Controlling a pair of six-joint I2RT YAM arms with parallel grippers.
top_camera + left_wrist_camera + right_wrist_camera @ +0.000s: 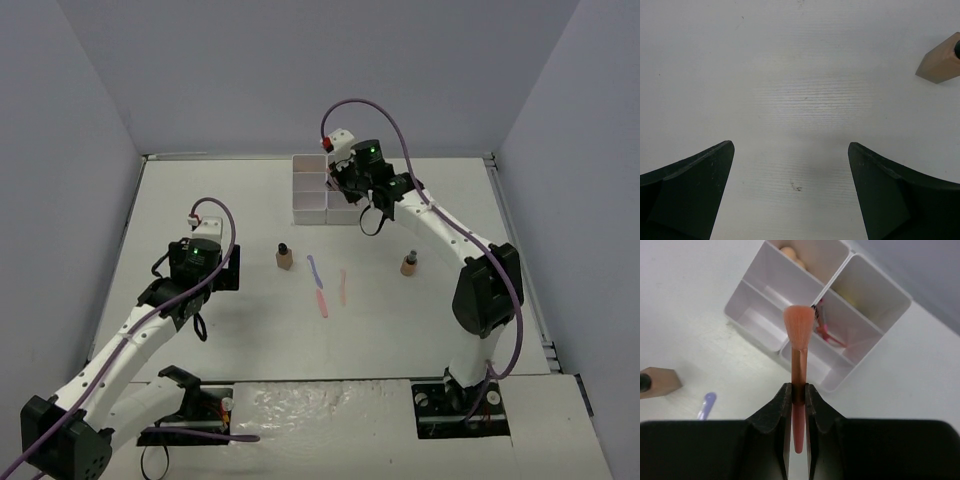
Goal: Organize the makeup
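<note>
Right gripper [798, 390] clamped on coral brush [799, 330], left gripper [791, 146] wide open

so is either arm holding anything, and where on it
Right gripper: fingers pinch a peach brush by its handle, bristles pointing out. Left gripper open, empty.

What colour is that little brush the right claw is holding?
The brush: coral-orange bristles, coppery handle; clearest in the right wrist view.

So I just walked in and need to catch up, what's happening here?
The right gripper holds a peach brush, jaws shut on its handle, over the white compartment box. The left gripper hangs open over bare table. Two tan bottles and three thin sticks sit out on the table.
</note>
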